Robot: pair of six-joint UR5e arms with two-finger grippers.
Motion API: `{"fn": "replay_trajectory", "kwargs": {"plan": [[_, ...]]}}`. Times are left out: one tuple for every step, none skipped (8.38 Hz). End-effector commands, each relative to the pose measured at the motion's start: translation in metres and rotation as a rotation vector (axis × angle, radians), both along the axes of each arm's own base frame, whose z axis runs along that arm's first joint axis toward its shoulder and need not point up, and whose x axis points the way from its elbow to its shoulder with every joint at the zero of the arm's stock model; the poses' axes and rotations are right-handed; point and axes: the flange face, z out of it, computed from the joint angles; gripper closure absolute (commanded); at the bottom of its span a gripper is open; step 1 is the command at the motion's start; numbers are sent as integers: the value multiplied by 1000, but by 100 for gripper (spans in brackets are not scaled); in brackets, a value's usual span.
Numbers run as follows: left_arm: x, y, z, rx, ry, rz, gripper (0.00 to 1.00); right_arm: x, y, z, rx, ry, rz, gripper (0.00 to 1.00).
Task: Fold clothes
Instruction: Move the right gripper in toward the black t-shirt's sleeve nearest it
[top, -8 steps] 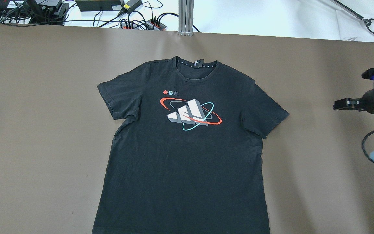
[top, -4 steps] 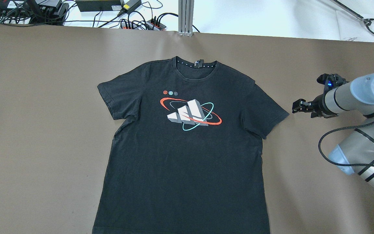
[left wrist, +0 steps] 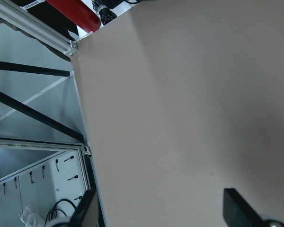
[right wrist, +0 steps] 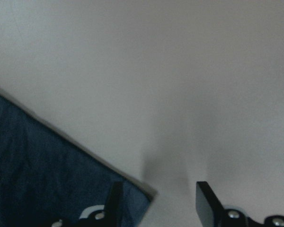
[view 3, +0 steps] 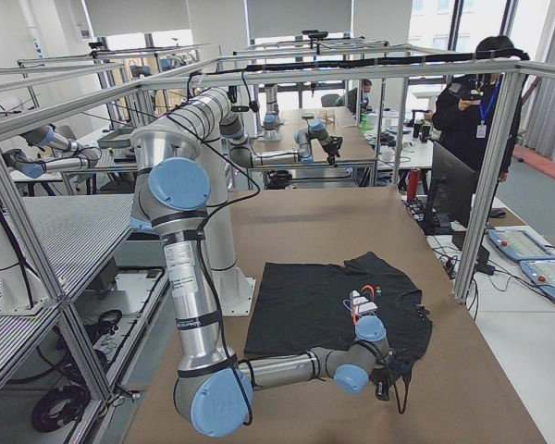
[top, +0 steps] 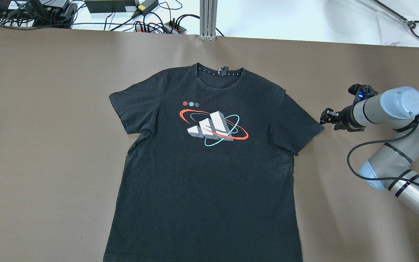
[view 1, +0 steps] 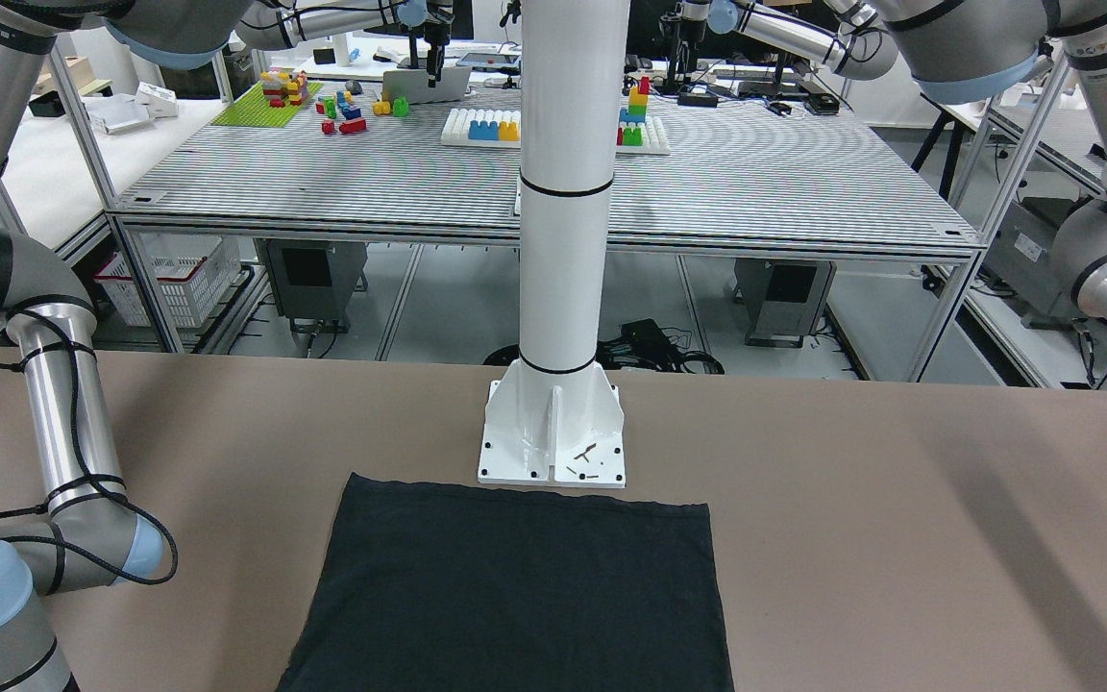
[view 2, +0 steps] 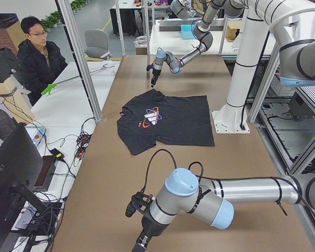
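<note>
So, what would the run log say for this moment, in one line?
task: fold clothes | T-shirt: flat, unfolded | right hand: open, at sleeve corner | left hand: open, over table

Matt black cloth shirt (top: pixel 209 189) (printed front), smooth matt brown table (top: pixel 49 145), glossy white metal pillar (view 1: pixel 565 240).

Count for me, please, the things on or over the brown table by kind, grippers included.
Black T-shirt: 1
White pillar: 1
Grippers: 2 (left gripper, right gripper)
Total: 4
</note>
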Motion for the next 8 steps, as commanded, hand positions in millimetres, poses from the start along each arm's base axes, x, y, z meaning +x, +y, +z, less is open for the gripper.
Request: {"fn": "replay_trajectory", "kwargs": {"plan": [[-1, 3, -4, 8, -4, -3, 7, -8, -3, -2, -2, -8, 3, 41], [-1, 3, -4, 8, -4, -3, 7, -9, -4, -2, -2, -8, 3, 42], [-1, 3, -4, 7, -4, -3, 7, -9, -4, -3, -2, -8, 3, 43], [0, 3, -3, 5, -3, -1, 7, -10, -4, -4, 0, -8, 2, 46], [-1, 3, -4, 6, -5, -4, 7, -17, 0, 0, -4, -4, -11, 49], [-1, 3, -3, 5, -5, -4, 7, -19, 1, -1, -4, -7, -13, 50], [-1, 3, -3, 6, -5, -4, 7, -21, 2, 0, -5, -5, -16, 51], [0, 6, 0, 0, -4, -4, 7, -21, 2, 0, -5, -5, -17, 55]]}}
